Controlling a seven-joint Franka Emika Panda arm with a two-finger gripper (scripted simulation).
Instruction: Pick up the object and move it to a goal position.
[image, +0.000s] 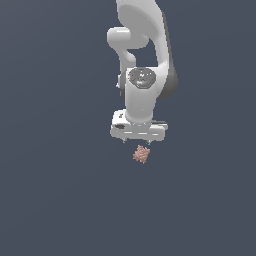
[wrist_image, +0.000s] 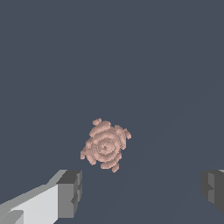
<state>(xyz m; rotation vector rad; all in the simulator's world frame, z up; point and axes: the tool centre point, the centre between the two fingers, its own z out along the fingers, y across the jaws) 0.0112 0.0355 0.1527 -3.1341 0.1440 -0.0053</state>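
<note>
The object (image: 141, 154) looks matt and rough, a pinkish-brown lump built of small bumpy beads laid in rings, with a ragged edge that juts most at its 11 and 5 o'clock in the wrist view. The gripper (image: 137, 141) has a smooth, satin white shell like moulded plastic, and its fingertips (wrist_image: 70, 193) carry dull grey, ridged pads. The ground (image: 50, 200) is a flat, matt slate-blue surface without texture.

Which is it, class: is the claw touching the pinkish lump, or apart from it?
Apart. The wrist view shows the lump lying clear of both open fingers, bare floor between them; claw.
</note>
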